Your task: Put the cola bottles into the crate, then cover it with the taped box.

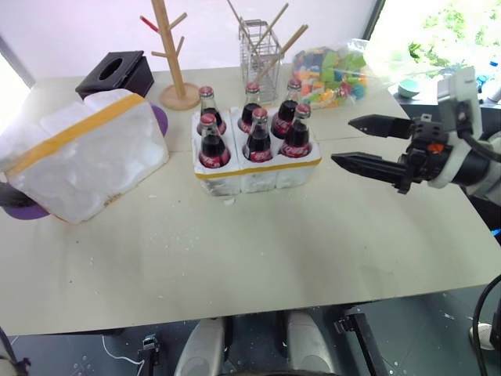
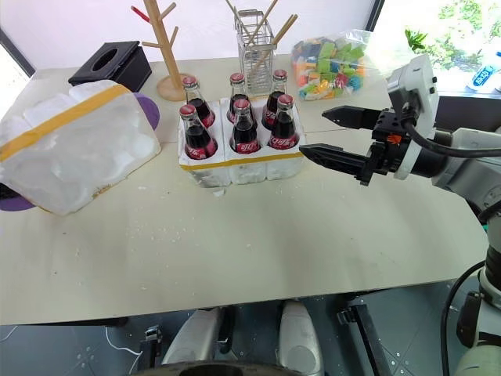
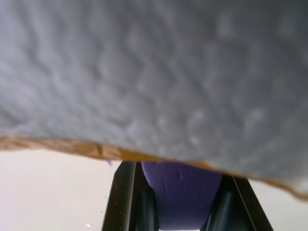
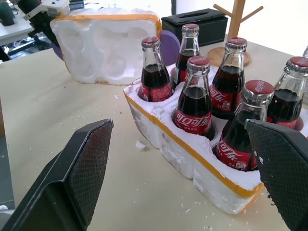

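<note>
Near table's [image 1: 258,251] left edge: taped box [image 1: 82,153], left fingers [image 3: 126,197] closed on rim, tilted beside crate [image 1: 258,174]; right gripper [image 1: 368,142] spread, empty.

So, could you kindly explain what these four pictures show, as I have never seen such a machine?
It is a two-armed humanoid robot. Two pictures come from cameras in its head, looking down on a table; the other two come from cameras on each wrist. On the table, six cola bottles stand in a low styrofoam crate. A taped box lies tilted to its left, hollow side towards the crate. Behind are a black tissue box, a wooden rack, a wire basket of sticks and a bag of coloured blocks. The right gripper hangs open beside the crate, holding nothing. The left wrist camera sits close against the taped box.
</note>
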You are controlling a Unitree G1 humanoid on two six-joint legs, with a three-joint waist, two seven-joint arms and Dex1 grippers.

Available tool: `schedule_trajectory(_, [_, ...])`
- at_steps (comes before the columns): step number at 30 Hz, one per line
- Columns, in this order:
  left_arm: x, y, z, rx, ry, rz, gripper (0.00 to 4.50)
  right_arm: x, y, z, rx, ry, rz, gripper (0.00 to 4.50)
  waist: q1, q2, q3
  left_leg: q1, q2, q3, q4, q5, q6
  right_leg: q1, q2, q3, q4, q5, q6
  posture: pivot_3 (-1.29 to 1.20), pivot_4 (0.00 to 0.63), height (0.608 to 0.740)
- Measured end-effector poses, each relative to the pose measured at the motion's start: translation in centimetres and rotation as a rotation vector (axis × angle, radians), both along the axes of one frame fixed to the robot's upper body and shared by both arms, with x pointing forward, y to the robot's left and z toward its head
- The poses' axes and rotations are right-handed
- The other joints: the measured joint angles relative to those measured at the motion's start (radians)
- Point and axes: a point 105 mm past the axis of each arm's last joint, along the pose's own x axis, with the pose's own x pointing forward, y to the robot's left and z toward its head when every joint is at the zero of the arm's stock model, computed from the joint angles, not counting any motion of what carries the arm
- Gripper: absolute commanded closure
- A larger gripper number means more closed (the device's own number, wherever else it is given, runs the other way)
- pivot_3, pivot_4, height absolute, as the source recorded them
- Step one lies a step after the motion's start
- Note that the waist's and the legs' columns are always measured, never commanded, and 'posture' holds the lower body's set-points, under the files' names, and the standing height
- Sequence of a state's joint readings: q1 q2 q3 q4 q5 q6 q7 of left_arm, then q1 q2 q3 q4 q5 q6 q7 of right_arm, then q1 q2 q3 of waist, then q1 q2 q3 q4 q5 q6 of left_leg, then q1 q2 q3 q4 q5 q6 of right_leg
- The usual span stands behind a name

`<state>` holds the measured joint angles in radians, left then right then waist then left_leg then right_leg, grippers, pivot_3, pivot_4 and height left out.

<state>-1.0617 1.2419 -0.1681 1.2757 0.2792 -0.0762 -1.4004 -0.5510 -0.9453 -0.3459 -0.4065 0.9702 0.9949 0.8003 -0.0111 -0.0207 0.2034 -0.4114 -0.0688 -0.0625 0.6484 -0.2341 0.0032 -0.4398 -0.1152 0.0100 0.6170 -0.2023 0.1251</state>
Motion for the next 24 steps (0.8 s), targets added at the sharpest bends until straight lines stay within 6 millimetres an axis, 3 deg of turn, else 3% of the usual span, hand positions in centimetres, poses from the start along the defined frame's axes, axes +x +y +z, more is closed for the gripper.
schedule_trajectory(5, [3.2, -0.1, 3.2, 0.185, -0.327, -0.041, 4.14, -0.2, -0.9, -1.1, -0.015, 0.054, -0.026, 0.0, 0.002, -0.001, 0.0, 0.0, -0.001, -0.003, 0.0, 0.0, 0.0, 0.0, -0.002, 0.0, 0.0, 0.0, 0.0, 0.0, 0.15, 0.74])
schedule_trajectory(8, [5.7, -2.4, 6.8, 0.212, -0.603, -0.096, 4.14, -0.1, -1.1, -1.2, -0.015, 0.055, -0.05, 0.0, 0.005, -0.002, 0.0, -0.001, -0.002, -0.004, 0.001, 0.0, 0.0, 0.0, -0.003, 0.0, -0.001, 0.001, 0.001, 0.0, 0.15, 0.74])
schedule_trajectory(11, [7.2, -6.8, 10.7, 0.231, -0.825, -0.224, 4.14, -0.2, -1.6, -1.0, 0.0, 0.048, -0.067, 0.0, 0.006, -0.002, 0.0, -0.002, -0.002, -0.004, 0.001, 0.0, 0.0, 0.0, -0.003, 0.0, -0.002, 0.001, 0.002, 0.0, 0.15, 0.74])
schedule_trajectory(14, [7.8, -12.1, 12.8, 0.225, -0.947, -0.336, 4.14, -0.3, -1.6, -1.1, 0.004, 0.051, -0.08, 0.0, 0.003, -0.002, 0.0, -0.002, -0.003, -0.003, 0.001, 0.0, 0.0, 0.0, -0.003, 0.001, -0.002, 0.002, 0.003, 0.0, 0.15, 0.74])
schedule_trajectory(19, [7.6, -19.4, 14.3, 0.319, -1.04, -0.486, 4.14, -0.2, -1.4, -1.2, 0.024, 0.047, -0.096, 0.0, -0.005, -0.002, 0.0, 0.0, -0.002, -0.001, 0.0, 0.0, 0.0, 0.0, -0.002, 0.004, -0.001, 0.002, 0.003, 0.0, 0.15, 0.74])
schedule_trajectory(22, [7.5, -22.3, 13.9, 0.424, -1.058, -0.551, 4.14, -0.1, -1.4, -1.4, 0.039, 0.059, -0.114, 0.0, -0.002, -0.002, 0.0, 0.0, -0.002, 0.0, 0.0, 0.0, 0.0, 0.0, -0.002, 0.004, -0.001, 0.002, 0.003, 0.0, 0.15, 0.74])
schedule_trajectory(24, [7.5, -23.2, 13.6, 0.479, -1.065, -0.561, 4.14, -0.1, -1.3, -1.6, 0.041, 0.062, -0.12, 0.0, -0.002, -0.002, 0.0, 0.0, -0.002, 0.001, 0.001, 0.0, 0.0, 0.0, -0.002, 0.005, -0.001, 0.002, 0.003, 0.0, 0.15, 0.74])
